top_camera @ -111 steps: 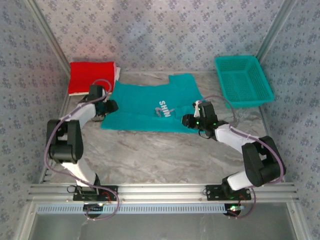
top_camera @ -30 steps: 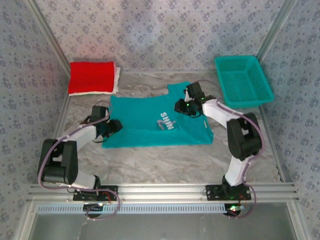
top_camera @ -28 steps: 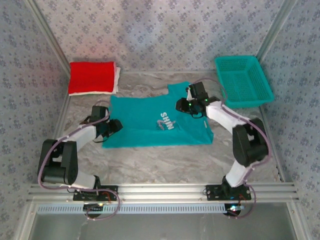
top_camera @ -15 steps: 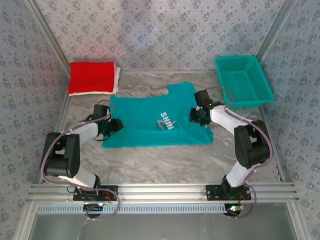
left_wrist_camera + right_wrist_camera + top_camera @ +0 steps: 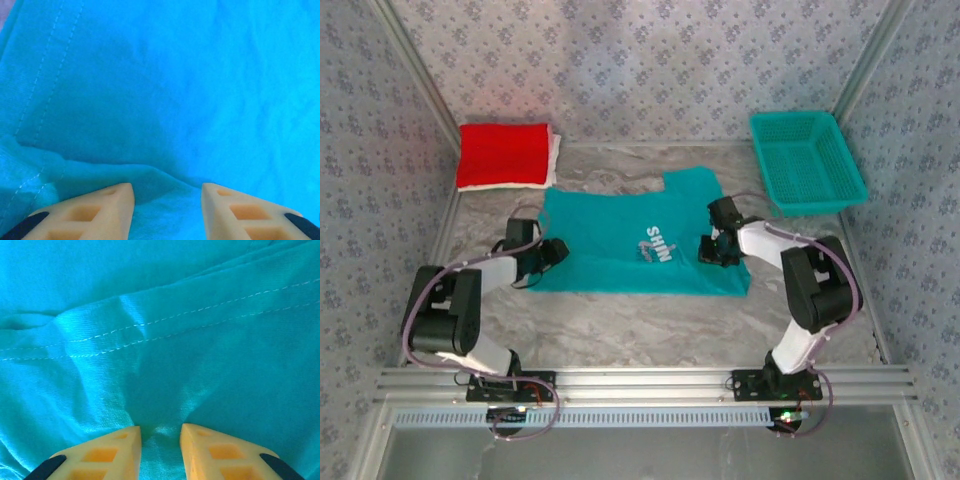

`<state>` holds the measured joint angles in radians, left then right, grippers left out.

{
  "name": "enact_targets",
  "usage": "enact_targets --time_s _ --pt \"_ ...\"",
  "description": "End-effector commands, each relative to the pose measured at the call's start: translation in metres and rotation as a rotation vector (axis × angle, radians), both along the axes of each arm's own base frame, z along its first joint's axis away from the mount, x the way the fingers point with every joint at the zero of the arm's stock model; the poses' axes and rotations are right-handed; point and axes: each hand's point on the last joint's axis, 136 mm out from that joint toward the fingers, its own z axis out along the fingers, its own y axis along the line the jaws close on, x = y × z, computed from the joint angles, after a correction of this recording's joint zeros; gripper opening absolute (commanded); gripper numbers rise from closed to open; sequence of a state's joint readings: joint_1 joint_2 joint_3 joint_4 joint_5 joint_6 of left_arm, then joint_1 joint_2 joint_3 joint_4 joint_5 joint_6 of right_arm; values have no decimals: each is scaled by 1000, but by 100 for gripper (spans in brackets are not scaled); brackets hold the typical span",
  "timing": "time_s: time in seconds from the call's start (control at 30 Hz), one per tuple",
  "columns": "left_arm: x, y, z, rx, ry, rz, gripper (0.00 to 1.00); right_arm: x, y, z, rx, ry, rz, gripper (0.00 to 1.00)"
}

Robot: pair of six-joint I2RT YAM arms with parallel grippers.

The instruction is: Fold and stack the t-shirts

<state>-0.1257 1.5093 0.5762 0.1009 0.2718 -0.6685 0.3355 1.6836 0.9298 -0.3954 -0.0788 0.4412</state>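
A teal t-shirt with white "SHIN" print lies spread flat in the middle of the table. My left gripper sits at its left edge, and its fingers are part open just over the teal cloth. At the shirt's right side, my right gripper is part open just over the teal fabric, and wrinkles run into the narrow gap. A folded red t-shirt lies at the back left on a white one.
A teal mesh basket stands at the back right. Patterned walls close in the back and both sides. Bare marble table stretches between the shirt and the metal rail at the near edge.
My right gripper has moved from the shirt's upper right part down towards me along its right side. The cloth there has shifted slightly right. My left gripper has moved lower and towards me.
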Motion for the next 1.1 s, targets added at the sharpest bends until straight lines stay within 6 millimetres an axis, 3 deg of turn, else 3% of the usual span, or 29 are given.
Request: enact_targets --time_s 0.0,0.17,0.3,0.4,0.57,0.63,0.73,0.8,0.93,1.07 --pt "-79 3 -47 -21 288 41 42 -52 -17 -21 -45 148 -50 31" --pt "-109 7 -39 36 337 86 41 -76 -25 -19 -58 160 -75 31" --pt "-120 5 -33 37 318 104 41 -73 -27 -10 -74 148 -83 32" --pt "-111 19 -16 124 267 105 43 -62 -20 10 -46 119 -84 32" --pt "-55 24 57 144 83 58 47 -12 -10 73 15 -45 -90 36" --pt "-26 27 88 128 3 42 48 22 -4 106 91 -162 -92 39" --pt "13 38 118 182 -48 14 51 76 0 151 100 -353 -61 48" --pt "35 48 122 214 -35 10 51 102 4 164 73 -381 -20 49" --pt "74 62 115 251 10 2 52 144 14 165 59 -365 65 50" --pt "99 71 90 320 79 -13 51 156 14 155 61 -364 94 50"
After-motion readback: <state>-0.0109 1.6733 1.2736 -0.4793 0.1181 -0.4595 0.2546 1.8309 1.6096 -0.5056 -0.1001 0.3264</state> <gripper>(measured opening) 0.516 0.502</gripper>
